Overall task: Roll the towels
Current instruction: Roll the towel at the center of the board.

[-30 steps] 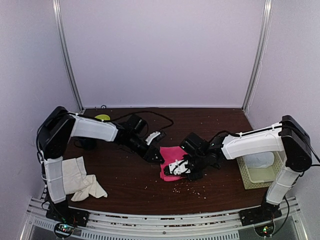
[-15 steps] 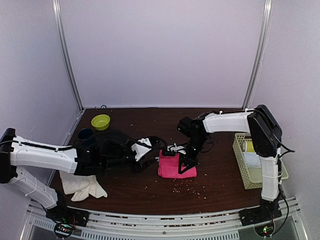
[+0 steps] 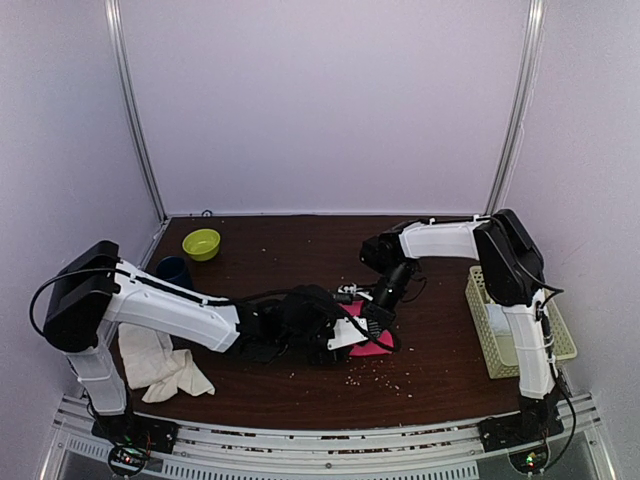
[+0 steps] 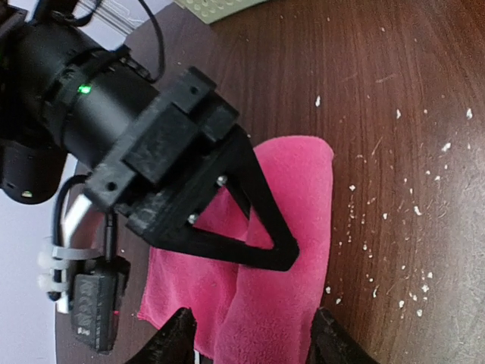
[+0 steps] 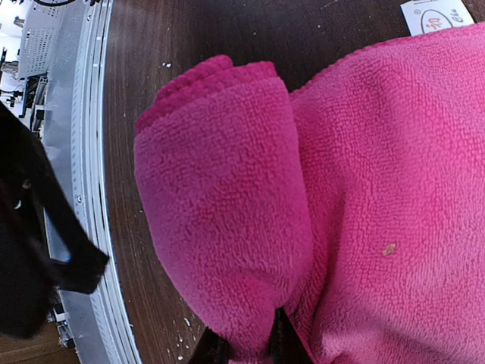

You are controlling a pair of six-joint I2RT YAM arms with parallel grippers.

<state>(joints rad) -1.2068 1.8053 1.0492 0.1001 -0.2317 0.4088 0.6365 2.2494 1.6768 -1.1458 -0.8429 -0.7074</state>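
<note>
I'm mid-roll on the pink towel, which lies mid-counter with one edge turned into a thick fold. My right pincer is clamped on that fold, and my left pincer stands spread, straddling it close by without gripping. Next I'd close the left and turn both evenly. The cream towel sits crumpled near my left base, not yet rolled. From above, both pincers hide most of the pink, and I can't tell how many turns it has.

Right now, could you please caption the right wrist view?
Right gripper pinches the part-rolled pink towel on the brown table.
</note>
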